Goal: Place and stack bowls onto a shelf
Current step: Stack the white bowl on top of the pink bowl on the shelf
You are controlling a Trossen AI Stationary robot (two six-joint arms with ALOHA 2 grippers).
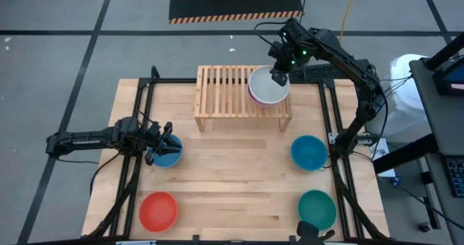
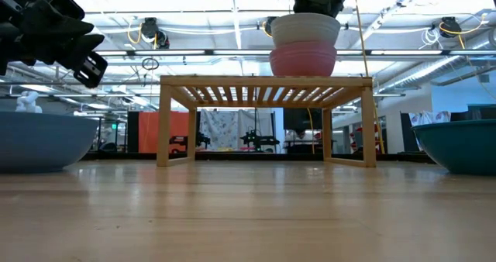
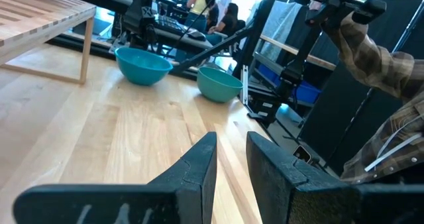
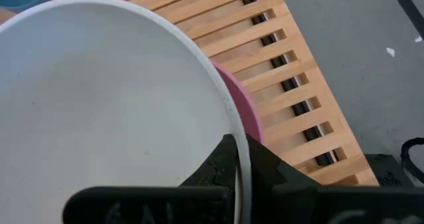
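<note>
A white bowl (image 1: 267, 87) sits nested in a pink bowl (image 2: 303, 60) on the right half of the light-wood shelf (image 1: 225, 93) at the table's far side. My right gripper (image 1: 278, 77) is shut on the white bowl. My left gripper (image 1: 165, 145) hangs level and open at the left, just above a blue bowl (image 1: 171, 155), with nothing between its fingers. A second blue bowl (image 1: 309, 152) rests on the table at the right. A teal green bowl (image 1: 317, 209) and a red bowl (image 1: 158, 210) stand near the front edge. My right gripper pinches the white bowl's rim (image 4: 242, 159) on its far right side, one finger inside the bowl and one outside. The fingers slant down from the far right. The white bowl stands upright, its lower part inside the pink bowl on the shelf.
The shelf's left half (image 1: 214, 89) is bare slats. Black frame rails (image 1: 138, 129) run along both sides of the table. A person's plaid sleeve (image 3: 371, 58) shows beyond the table's front edge. Open tabletop lies between the four loose bowls.
</note>
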